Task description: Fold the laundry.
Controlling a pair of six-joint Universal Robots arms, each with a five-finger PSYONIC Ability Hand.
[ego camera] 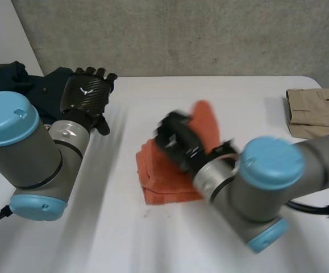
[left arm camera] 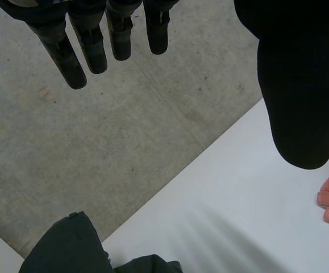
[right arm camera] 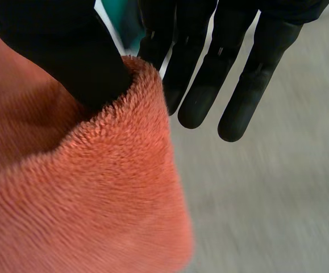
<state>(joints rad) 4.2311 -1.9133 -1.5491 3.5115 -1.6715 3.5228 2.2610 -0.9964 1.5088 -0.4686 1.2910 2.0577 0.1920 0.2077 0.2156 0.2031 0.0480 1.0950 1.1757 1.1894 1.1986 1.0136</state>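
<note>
— While the right hand pinched a raised towel flap between thumb and fingers at frame centre, what was the left hand doing?
— It hung at upper left, fingers straight, empty. The fold looked midway, I'd judge; next, lay that flap across and let go.

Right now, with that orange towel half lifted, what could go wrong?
The right hand pinches the orange towel only near its edge, so the raised flap could slip free. The left hand hangs open near the dark clothes, away from the towel, so nothing pins the lower layers; they might drag along the table.
</note>
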